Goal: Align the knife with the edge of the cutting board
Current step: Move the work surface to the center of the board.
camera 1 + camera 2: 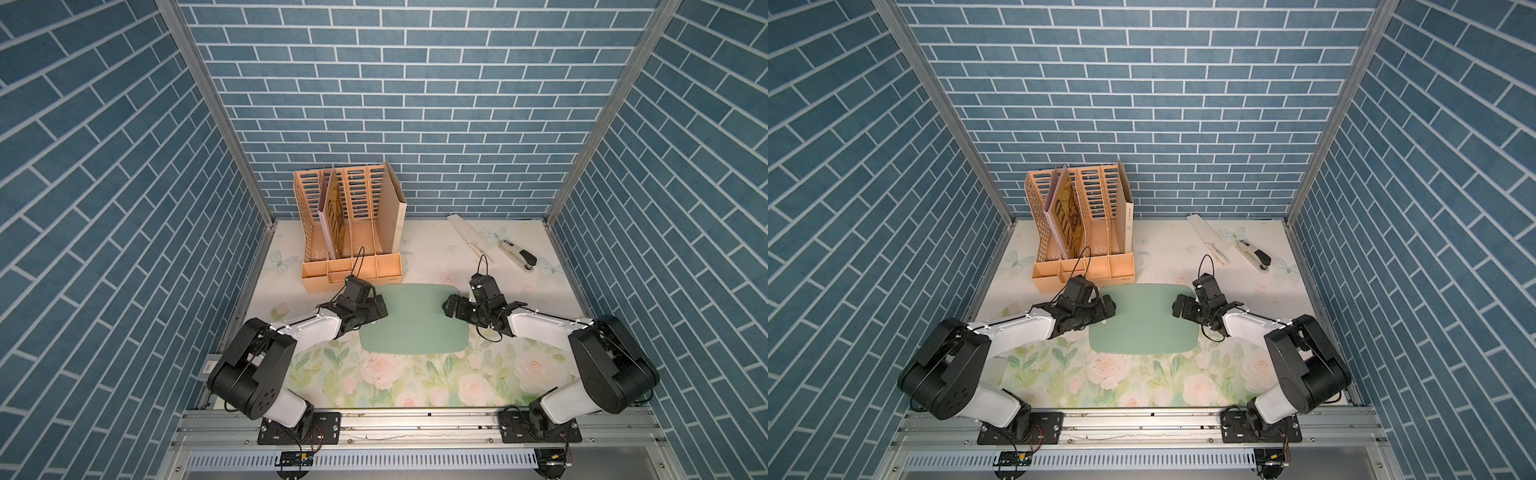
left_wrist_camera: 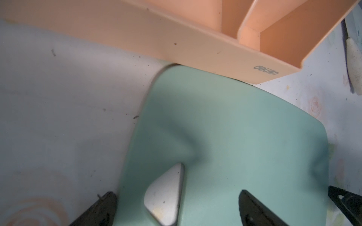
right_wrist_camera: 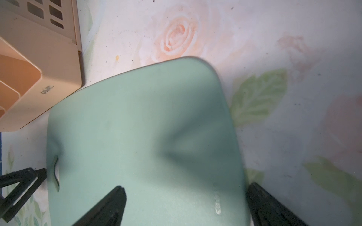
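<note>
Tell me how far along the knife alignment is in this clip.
Done: nothing yet. The knife lies beside the stapler, well apart from the cutting board. In hand: nothing; the left gripper and right gripper are both open above the board's short ends. Still to do: grasp the knife, bring it over and lay it along a board edge.

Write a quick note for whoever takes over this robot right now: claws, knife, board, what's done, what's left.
Left claw: open, empty, over the hole end of the cutting board.
Right claw: open, empty, over the opposite end.
Knife: flat on the table at the back, beside the stapler, apart from the board.
Done: nothing visible yet.
Left: fetch the knife and line it up with a board edge.
</note>
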Motion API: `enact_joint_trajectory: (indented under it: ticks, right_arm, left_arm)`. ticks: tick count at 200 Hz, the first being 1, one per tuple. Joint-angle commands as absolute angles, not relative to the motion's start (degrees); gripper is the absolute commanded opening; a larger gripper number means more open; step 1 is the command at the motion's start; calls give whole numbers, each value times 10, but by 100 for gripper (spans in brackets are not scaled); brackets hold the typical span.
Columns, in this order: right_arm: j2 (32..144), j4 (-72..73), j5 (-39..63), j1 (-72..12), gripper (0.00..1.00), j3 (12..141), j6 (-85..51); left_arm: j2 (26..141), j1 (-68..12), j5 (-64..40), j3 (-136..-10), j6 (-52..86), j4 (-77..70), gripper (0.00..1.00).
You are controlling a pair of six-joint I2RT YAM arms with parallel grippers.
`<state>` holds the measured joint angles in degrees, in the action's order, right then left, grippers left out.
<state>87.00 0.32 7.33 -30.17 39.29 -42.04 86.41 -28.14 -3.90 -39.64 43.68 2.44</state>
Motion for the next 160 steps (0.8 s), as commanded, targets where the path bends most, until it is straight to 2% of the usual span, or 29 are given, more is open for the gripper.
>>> enact_joint_trajectory:
  ticks: [1,40,84,132,160]
  right_arm:
    - [868,-65,67,-287,100,425,-394]
    - [893,-101,70,-211,100,514,-309]
    - [1009,-185,67,-120,98,672,-270]
    - [1157,-292,-57,-116,97,878,-175]
    - [1234,-333,-67,-116,98,970,-121]
  left_arm:
    - [837,-264,-46,-423,416,72,100]
    - [765,-214,-58,-426,397,114,100]
    - [697,-199,-14,-441,355,207,99]
    - [628,-197,9,-441,314,265,99]
    - [595,-197,16,-426,304,270,100]
